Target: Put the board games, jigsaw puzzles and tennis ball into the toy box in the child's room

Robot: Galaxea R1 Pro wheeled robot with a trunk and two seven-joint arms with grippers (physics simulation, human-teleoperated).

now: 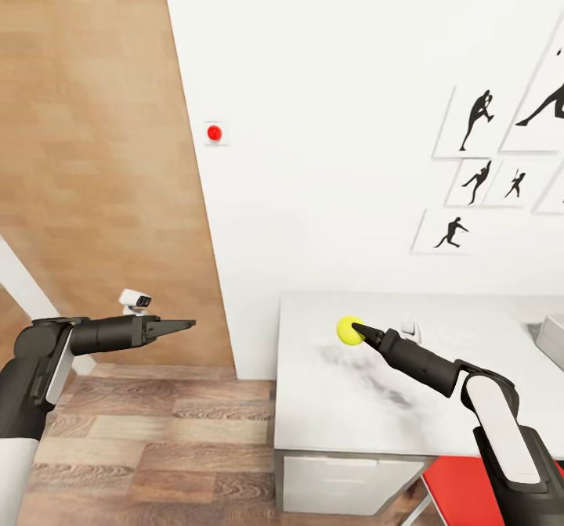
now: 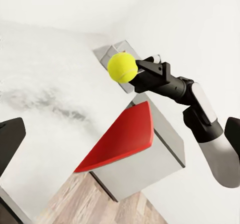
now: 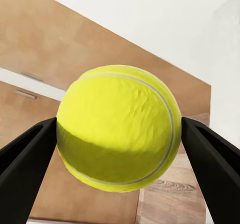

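right claw [image 1: 358,329] clenched on tennis ball [image 1: 349,330], held above worktop [image 1: 352,401] near its left end. toy box [image 1: 551,338] corner at worktop's right edge, contents hidden. left claw [image 1: 186,325] fingers wide open, over floor [image 1: 157,424].

A red round button [image 1: 214,132] sits on the white wall [image 1: 329,80], on a small pale plate. Further along the same wall hang several framed black silhouette pictures [image 1: 453,232] of ball players (five or so, some cut by the picture's edge). A wood-panelled surface [image 1: 94,135] meets the wall at its edge. Below lies wood-plank floor [image 1: 149,440]. A red chair seat [image 2: 122,136] shows beside grey drawers [image 1: 345,483].
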